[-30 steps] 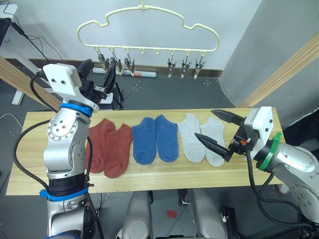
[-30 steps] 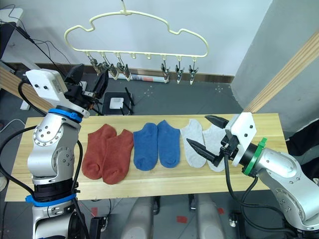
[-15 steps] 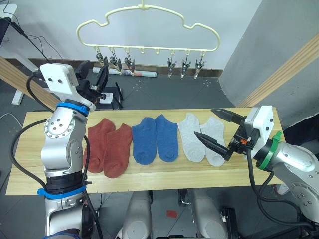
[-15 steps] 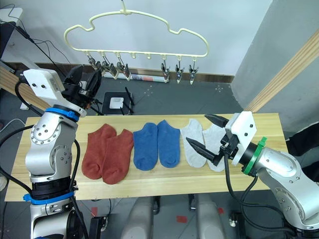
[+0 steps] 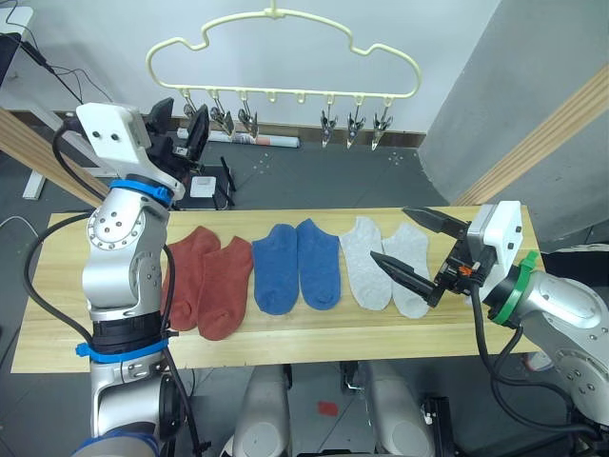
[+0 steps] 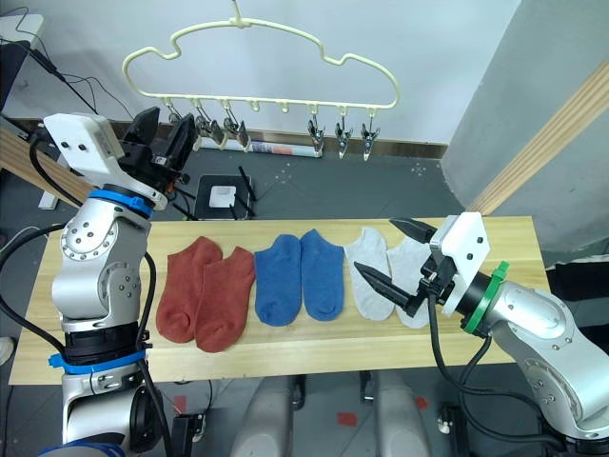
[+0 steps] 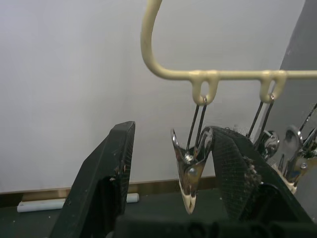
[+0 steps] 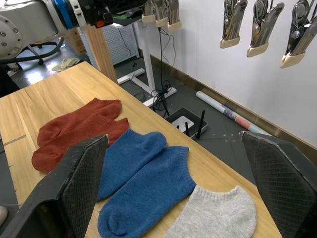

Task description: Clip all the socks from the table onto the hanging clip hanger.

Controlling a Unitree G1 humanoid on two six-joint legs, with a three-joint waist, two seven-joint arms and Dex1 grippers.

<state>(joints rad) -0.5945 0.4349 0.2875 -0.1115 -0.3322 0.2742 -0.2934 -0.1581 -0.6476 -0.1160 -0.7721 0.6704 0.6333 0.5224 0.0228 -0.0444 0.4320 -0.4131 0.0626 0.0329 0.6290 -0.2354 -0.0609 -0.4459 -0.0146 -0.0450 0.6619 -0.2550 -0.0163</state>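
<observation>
Soft knit socks [image 5: 296,264], cloud-shaped clip hanger [image 5: 282,59]

Robotics laboratory: a plank table [image 5: 285,328] stands on grey flooring [image 5: 314,176], with trailing cables [image 5: 57,71] and a white desk frame [image 8: 148,59] beyond the table.

We see the pale yellow clip hanger [image 5: 282,55] at the top centre of the head view, cloud-shaped, with six metal clips hanging empty from its straight bar, three at the left and three at the right. Below it the light-wood table [image 5: 285,341] runs across the middle of the frame. Six socks lie flat on it in a row, in pairs: rust-red socks [image 5: 206,279] at the left, blue socks [image 5: 296,264] in the centre, grey socks [image 5: 381,263] to the right.
</observation>
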